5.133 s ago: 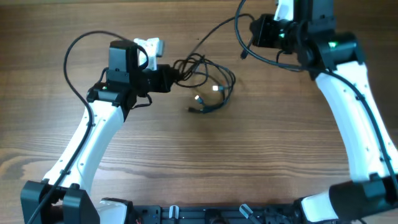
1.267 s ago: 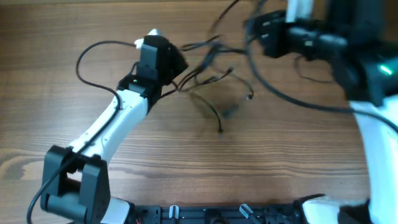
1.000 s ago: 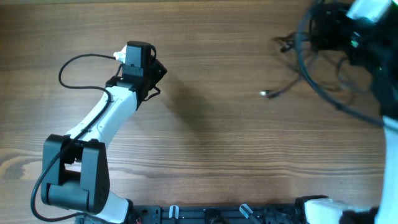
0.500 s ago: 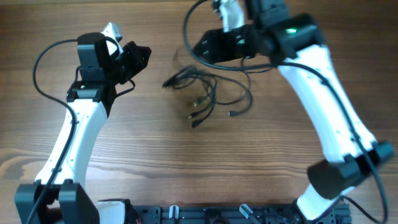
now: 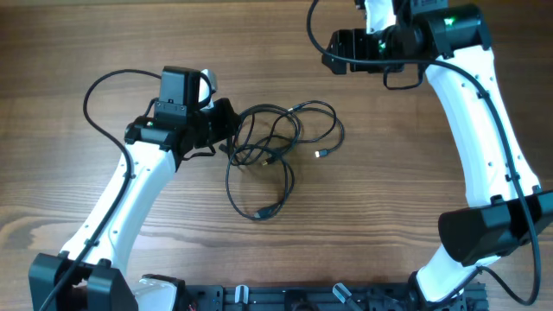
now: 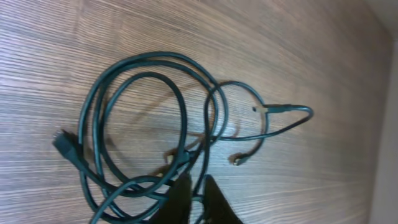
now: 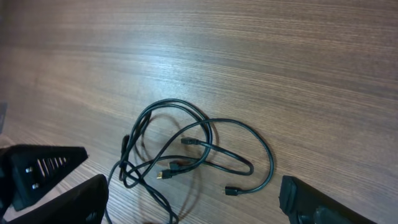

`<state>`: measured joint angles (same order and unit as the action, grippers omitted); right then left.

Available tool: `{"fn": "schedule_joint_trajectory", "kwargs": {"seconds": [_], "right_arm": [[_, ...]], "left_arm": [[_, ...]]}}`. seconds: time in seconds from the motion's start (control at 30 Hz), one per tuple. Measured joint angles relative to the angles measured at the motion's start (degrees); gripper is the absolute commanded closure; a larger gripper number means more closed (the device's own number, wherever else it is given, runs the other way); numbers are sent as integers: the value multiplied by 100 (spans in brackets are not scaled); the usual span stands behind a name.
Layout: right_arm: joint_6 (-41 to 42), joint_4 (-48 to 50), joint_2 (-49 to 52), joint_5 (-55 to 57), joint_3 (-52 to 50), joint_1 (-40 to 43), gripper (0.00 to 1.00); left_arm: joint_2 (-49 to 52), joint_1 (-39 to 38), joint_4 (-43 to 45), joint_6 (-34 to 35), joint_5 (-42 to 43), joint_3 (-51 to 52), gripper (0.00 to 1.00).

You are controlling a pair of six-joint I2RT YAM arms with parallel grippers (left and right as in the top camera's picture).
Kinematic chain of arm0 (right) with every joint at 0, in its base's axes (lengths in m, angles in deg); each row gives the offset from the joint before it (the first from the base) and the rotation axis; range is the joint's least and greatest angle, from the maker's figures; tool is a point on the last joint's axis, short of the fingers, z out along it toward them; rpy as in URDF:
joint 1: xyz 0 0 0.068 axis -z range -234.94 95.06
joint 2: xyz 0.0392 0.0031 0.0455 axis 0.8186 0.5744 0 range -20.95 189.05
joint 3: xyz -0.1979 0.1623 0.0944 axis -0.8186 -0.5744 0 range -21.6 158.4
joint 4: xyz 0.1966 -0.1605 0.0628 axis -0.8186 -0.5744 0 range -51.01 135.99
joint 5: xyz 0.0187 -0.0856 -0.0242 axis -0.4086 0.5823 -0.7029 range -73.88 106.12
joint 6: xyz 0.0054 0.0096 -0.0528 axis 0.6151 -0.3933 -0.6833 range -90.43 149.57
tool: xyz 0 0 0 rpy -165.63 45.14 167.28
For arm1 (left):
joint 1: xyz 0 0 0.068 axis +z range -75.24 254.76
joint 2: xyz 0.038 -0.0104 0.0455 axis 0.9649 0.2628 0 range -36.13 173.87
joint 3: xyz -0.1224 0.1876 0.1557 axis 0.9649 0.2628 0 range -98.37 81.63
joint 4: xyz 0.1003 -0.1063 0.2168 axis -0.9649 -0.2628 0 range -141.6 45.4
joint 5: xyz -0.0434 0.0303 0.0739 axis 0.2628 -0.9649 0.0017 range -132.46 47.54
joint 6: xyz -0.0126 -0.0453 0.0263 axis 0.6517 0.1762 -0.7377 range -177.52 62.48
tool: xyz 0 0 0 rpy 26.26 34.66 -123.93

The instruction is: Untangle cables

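Wood-grain worktop fills every view, and the cables lie on it in one loose bundle near the middle.

Left tool: my fingers are drawn almost together, with only a thin slit between them. In the left wrist view the cables lie on the worktop well below the tips, so I am holding nothing, above the bundle's left edge. The bundle lies ahead of the tips as two large overlapping loops, with a narrower loop beyond them.

Right tool: my jaws are spread wide. In the right wrist view, one finger sits at the lower left edge and the other at the lower right edge. Nothing is held or touched. This tool hangs near the far edge of the worktop, well apart from the cables. The right wrist view shows the bundle on the worktop between and beyond the two fingers.

Cable layout: one long loop trails from the bundle toward the near edge of the worktop. A small plug end lies free on the right side of the bundle.

Change from half a second ago:
- The left tool was apart from the cables, to their left; it is now above their left edge.
- The right tool was just beyond the far side of the bundle; it is now farther to the right.
- The loops are spread wider.
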<state>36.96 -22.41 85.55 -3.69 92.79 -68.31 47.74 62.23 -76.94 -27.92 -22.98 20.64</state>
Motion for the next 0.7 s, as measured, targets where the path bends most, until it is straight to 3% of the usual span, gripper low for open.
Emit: {"fn": "schedule_joint_trajectory", "kwargs": {"seconds": [0.17,0.3,0.47,0.53,0.67,0.7], "right_arm": [[-22,-61,0,0,0,2,10],[-22,-81,0,-2,0,2,11],[-22,-94,0,-142,0,2,10],[-22,-79,0,-164,0,2,11],[-22,-57,0,-179,0,2,11],[-22,-57,0,-179,0,2,11]], "left_arm": [[575,-365,-96,546,-671,0,68],[1220,-608,136,721,-1104,0,71],[1342,-608,396,782,-1349,0,79],[1342,-608,457,754,-1366,0,75],[1342,-612,863,-437,-774,0,58],[1342,-612,887,-660,-619,0,58]]}}
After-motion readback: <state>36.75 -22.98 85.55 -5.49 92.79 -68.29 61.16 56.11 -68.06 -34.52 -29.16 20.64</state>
